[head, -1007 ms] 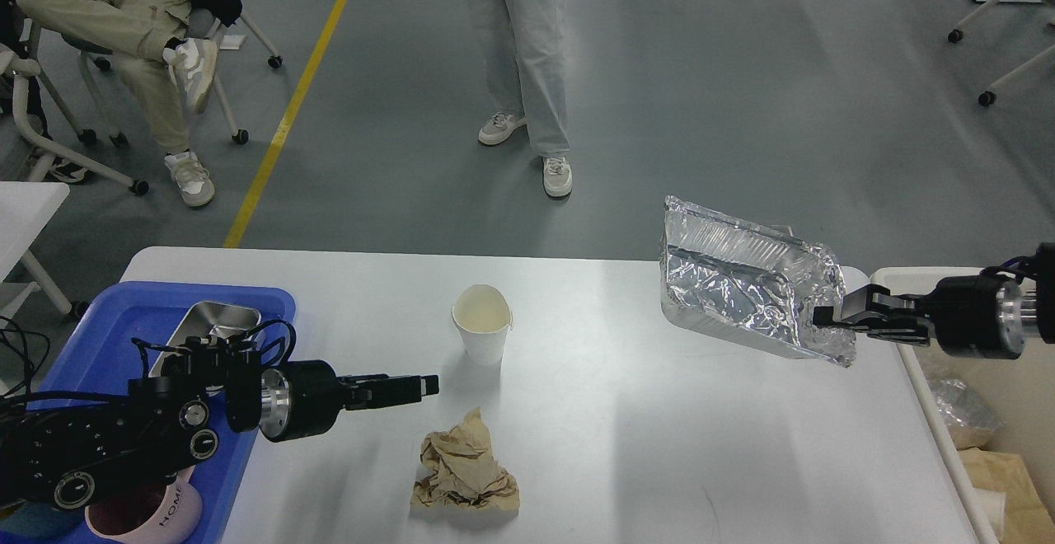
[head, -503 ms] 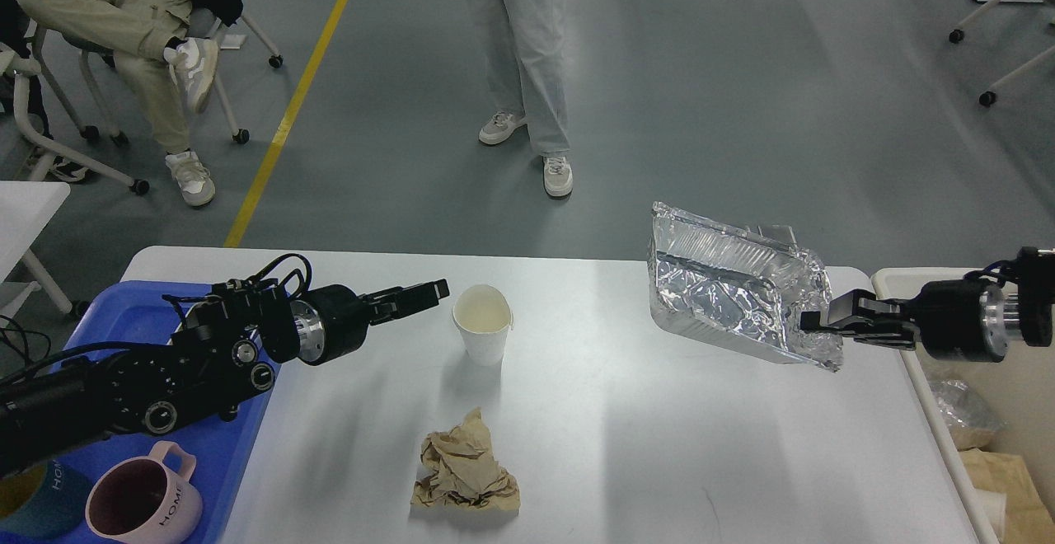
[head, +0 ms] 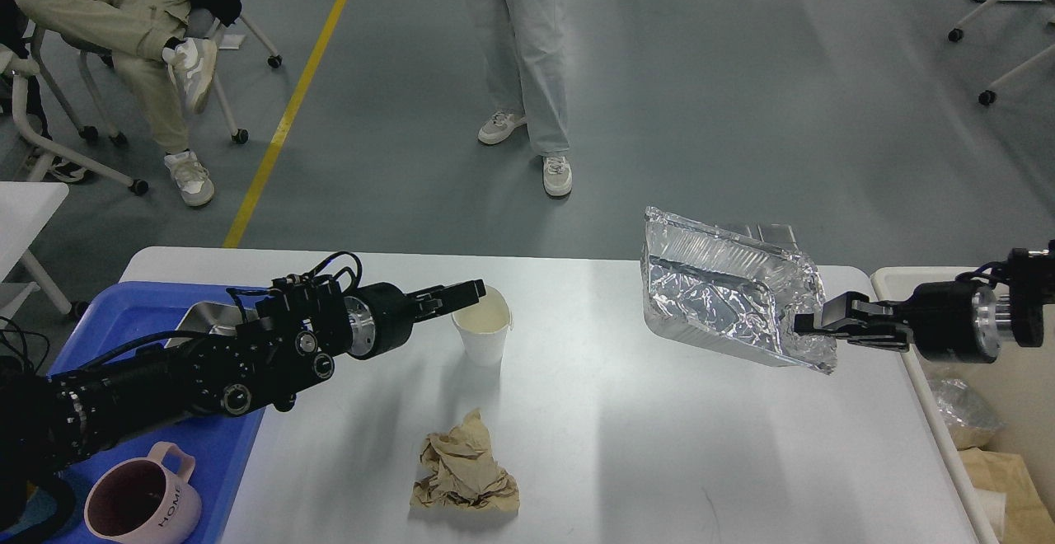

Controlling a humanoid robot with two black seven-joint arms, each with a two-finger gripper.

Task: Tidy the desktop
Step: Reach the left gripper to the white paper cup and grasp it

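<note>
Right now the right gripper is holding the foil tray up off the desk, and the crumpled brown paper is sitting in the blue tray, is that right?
Not quite. In the head view the crumpled brown paper lies on the desktop, not in the blue tray. The right gripper does hold the foil tray up.

Looks like a robot test hall or lab: smooth grey painted concrete floor (head: 742,99) with a yellow lane line (head: 290,111) at upper left, rolling office chairs (head: 1001,82) at the frame's edges, one onlooker standing and another sitting nearby.
</note>
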